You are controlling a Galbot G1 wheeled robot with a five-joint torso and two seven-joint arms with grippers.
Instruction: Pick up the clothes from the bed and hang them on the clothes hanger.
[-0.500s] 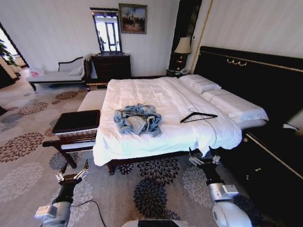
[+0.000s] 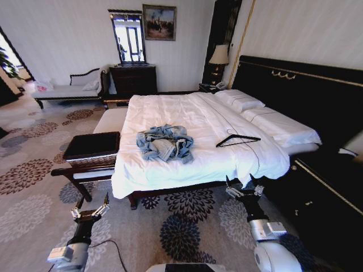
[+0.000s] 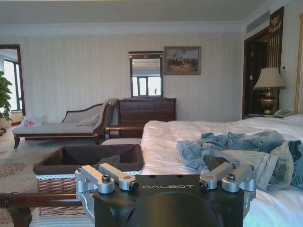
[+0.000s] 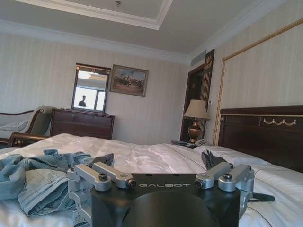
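The clothes, a crumpled light-blue denim jacket (image 2: 165, 143), lie in a heap near the foot of the bed (image 2: 170, 110), on its white duvet. To their right the black clothes hanger (image 2: 238, 139) rests flat on the duvet. My left gripper (image 2: 89, 211) hovers high over the carpet before the bed's left foot corner, open and holding nothing. Off the bed's near side, toward the headboard, my right gripper (image 2: 244, 190) is likewise open. The left wrist view has the left gripper (image 3: 165, 182) facing the jacket (image 3: 246, 151). In the right wrist view, the jacket (image 4: 35, 177) lies to the left of the right gripper (image 4: 161, 182).
A dark wooden bench (image 2: 74, 170) carrying a dark-lined wicker basket (image 2: 91, 145) stands against the bed's left side. Farther back are a chaise (image 2: 68, 90) and a dresser with a mirror (image 2: 133, 78). The black headboard (image 2: 295, 96) closes off the right. Patterned carpet lies open in front.
My left gripper has shifted slightly to the right over the carpet. The right gripper, jacket and hanger have stayed put.
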